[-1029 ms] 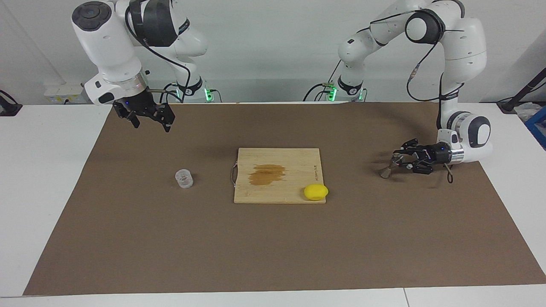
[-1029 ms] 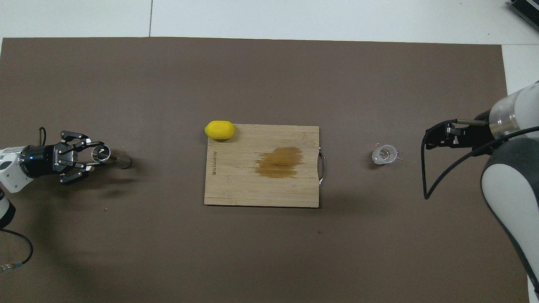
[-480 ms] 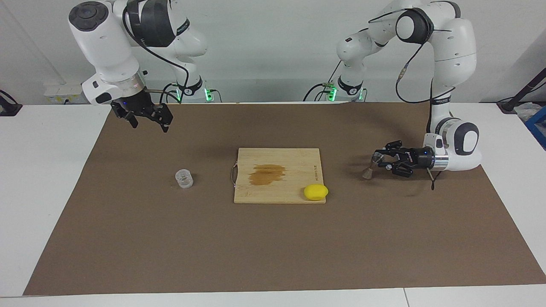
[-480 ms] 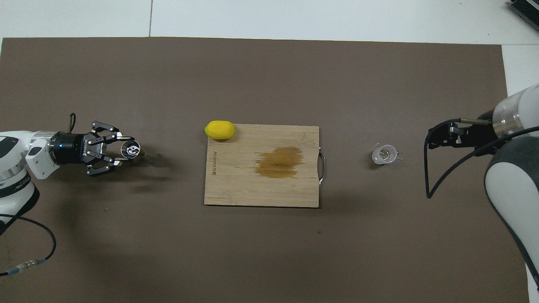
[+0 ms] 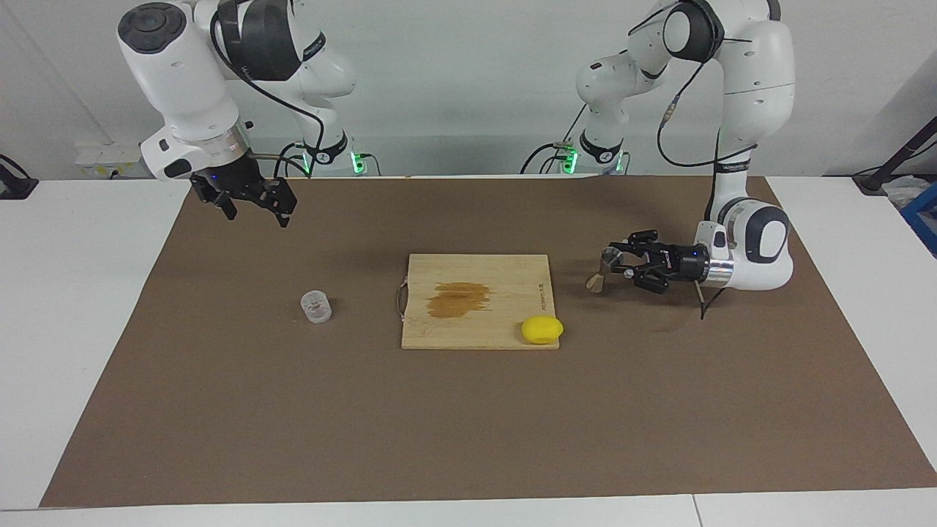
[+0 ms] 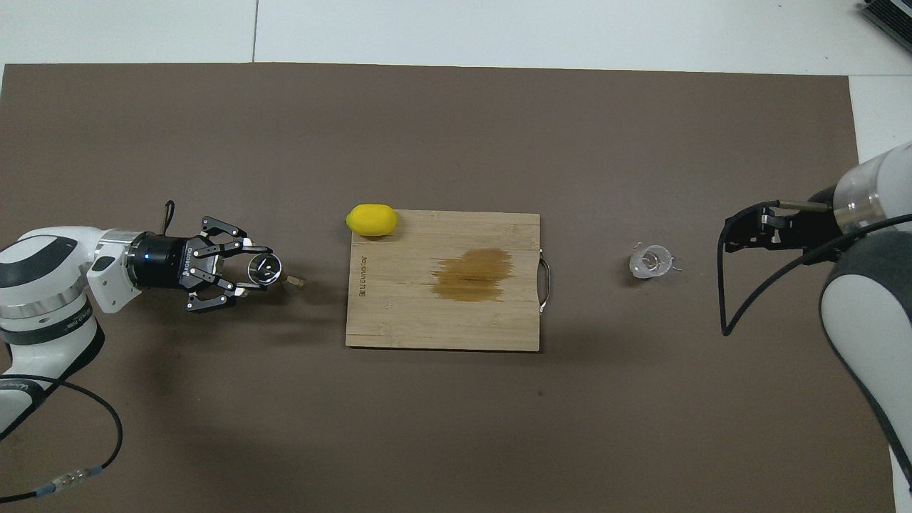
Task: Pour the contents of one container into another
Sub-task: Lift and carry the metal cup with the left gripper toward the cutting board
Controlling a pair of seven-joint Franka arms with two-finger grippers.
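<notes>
Two arms are out over the brown mat. The left gripper (image 5: 613,262) has its fingers clamped on the metal jigger (image 5: 602,271), held in the air beside the cutting board (image 5: 476,322). The right gripper (image 5: 249,201) hangs with fingers spread, empty. The clear cup (image 5: 316,307) stands toward the right arm's end.

Left arm (image 5: 747,95) bent down from its base, forearm level, wrist turned sideways toward the right arm's end of the worktop. Left hand (image 5: 618,265) held low above the worktop, fingers clamped on the jigger (image 5: 602,269). Right arm (image 5: 183,80) raised and waiting, right hand (image 5: 252,197) pointing down with fingers spread wide, holding nothing.
</notes>
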